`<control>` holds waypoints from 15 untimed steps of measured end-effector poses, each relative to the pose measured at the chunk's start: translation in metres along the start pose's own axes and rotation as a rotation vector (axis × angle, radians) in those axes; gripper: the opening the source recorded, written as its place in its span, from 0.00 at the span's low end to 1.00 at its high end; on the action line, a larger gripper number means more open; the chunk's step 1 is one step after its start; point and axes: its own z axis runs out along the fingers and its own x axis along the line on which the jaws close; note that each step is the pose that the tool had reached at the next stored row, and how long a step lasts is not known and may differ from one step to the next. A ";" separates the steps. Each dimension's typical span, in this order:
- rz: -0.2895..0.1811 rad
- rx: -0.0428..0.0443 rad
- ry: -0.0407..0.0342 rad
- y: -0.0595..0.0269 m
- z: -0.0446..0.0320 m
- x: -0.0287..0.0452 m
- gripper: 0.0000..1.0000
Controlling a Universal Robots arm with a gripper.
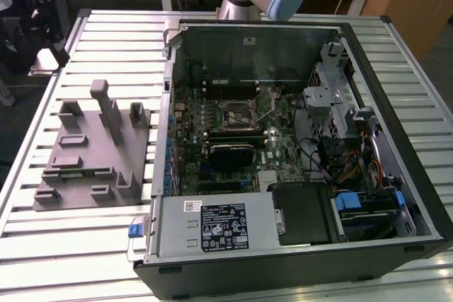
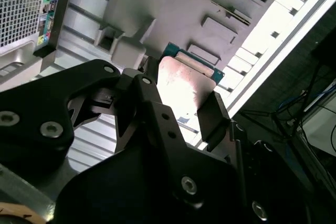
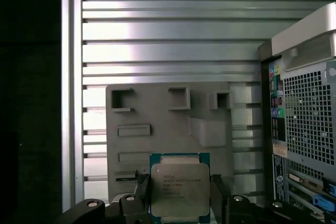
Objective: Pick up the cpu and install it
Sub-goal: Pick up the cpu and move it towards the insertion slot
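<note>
Currently pick-up step judged done: gripper clenched on the cpu, chip flat btwn its fingers; grey fixture beneath, apart; install pending; prob. needs level carry, square alignment w/ socket.

The cpu is a small flat square chip with a pale silver metal top bearing fine print and a thin green rim. The black fingers of the claw clamp it by 2 opposite edges. It is held clear of the grey fixture, its metal top facing the first wrist view's camera.
</note>
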 end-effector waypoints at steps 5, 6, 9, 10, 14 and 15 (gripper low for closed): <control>0.000 0.0000 0.0000 0.0007 0.0009 -0.0178 0.54; 0.000 0.0000 0.0000 0.0009 0.0011 -0.0215 0.54; 0.000 0.0000 0.0001 0.0013 0.0017 -0.0322 0.54; 0.000 0.0000 0.0001 0.0015 0.0019 -0.0356 0.54; 0.000 0.0000 0.0001 0.0020 0.0025 -0.0484 0.54; 0.000 -0.0001 0.0000 0.0021 0.0027 -0.0514 0.54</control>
